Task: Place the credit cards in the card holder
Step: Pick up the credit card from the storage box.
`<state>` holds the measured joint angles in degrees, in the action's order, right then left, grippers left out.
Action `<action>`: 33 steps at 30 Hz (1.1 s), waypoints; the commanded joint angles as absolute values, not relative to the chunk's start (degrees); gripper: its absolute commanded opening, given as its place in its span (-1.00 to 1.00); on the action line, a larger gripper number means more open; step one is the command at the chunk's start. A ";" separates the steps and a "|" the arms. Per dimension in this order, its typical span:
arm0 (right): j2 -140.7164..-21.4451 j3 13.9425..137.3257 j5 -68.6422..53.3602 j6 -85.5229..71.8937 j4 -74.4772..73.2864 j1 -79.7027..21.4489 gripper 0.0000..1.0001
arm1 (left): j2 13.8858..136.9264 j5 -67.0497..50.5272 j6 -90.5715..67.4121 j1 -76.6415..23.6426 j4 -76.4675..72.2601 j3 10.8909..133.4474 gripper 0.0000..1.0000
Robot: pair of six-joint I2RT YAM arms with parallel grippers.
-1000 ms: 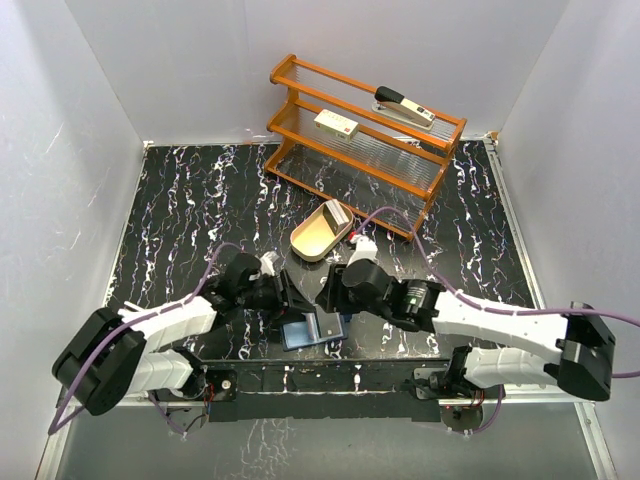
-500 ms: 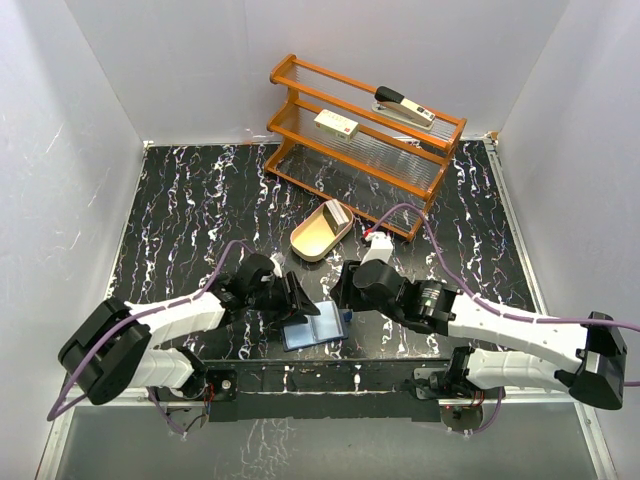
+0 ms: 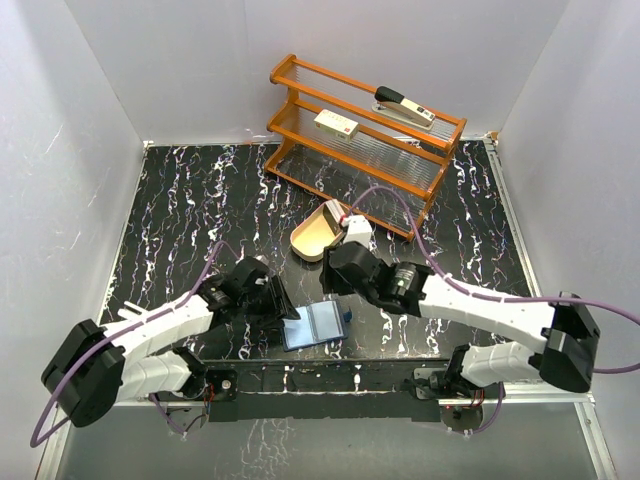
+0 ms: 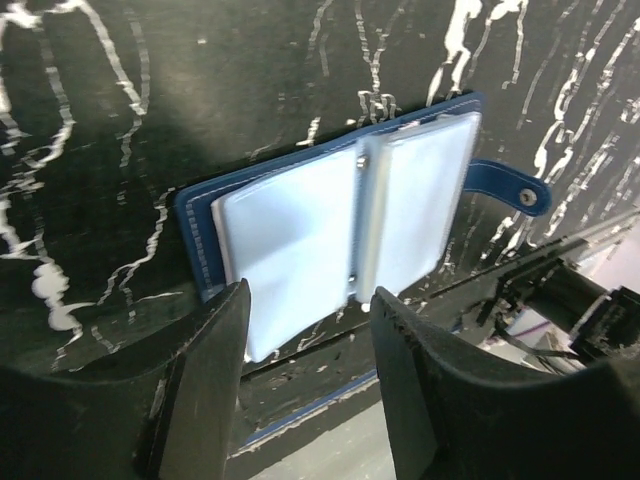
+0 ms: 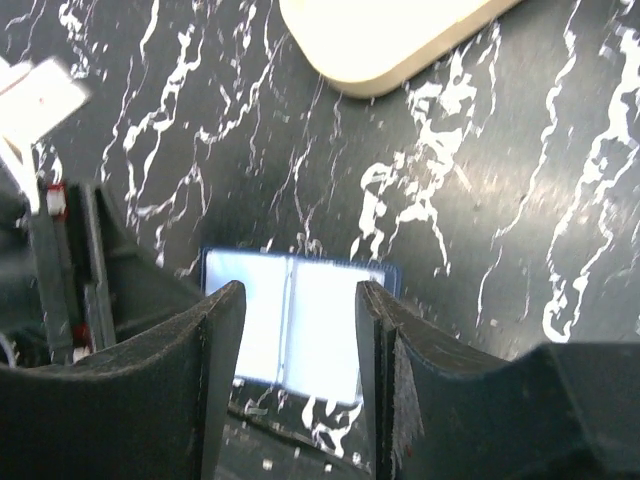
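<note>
Card holder spread open, cards not yet picked up.
On the dark marbled table (image 3: pixel 180 200), the left gripper (image 4: pixel 310 295) hangs with its jaws apart and empty over the left page of the card holder (image 3: pixel 316 325). The holder lies open near the front edge, pale blue pockets up. Above it the right gripper (image 5: pixel 300 292) is also spread and holds nothing. The credit cards (image 3: pixel 335 211) lean at the far end of the tan oval tray (image 3: pixel 305 243), just behind. The step in hand looks like fetching a card: the right gripper would need to reach back to the tray and pinch one by its edge.
</note>
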<state>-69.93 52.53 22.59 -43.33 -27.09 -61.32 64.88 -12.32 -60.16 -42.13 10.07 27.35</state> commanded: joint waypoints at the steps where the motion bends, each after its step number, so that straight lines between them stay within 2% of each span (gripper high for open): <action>1: -75.70 60.33 26.56 -34.40 -25.53 -58.04 -0.06 | 61.16 -5.51 -57.85 -42.23 20.12 28.45 0.00; 7: -86.46 71.95 28.08 -24.97 -27.88 -51.25 -0.04 | 55.83 -3.02 -52.65 -42.19 25.36 31.29 0.04; 18: -105.76 89.42 32.71 -13.39 -33.05 -44.33 0.09 | 50.48 -11.79 -46.60 -42.19 21.55 32.32 0.24; 19: -107.00 90.37 32.71 -12.69 -32.90 -43.97 0.10 | 50.10 -12.04 -46.19 -42.24 21.51 32.36 0.27; 22: -111.05 94.08 33.06 -11.43 -33.67 -43.23 0.11 | 49.73 -13.34 -43.48 -42.18 21.95 33.44 0.68; 23: -112.28 95.05 33.32 -10.68 -33.61 -43.13 0.12 | 49.87 -13.51 -42.40 -42.19 22.42 33.82 0.72; 33: -121.64 103.15 36.80 -7.00 -36.04 -42.18 0.18 | 50.61 -13.73 -40.62 -42.18 22.84 34.01 0.80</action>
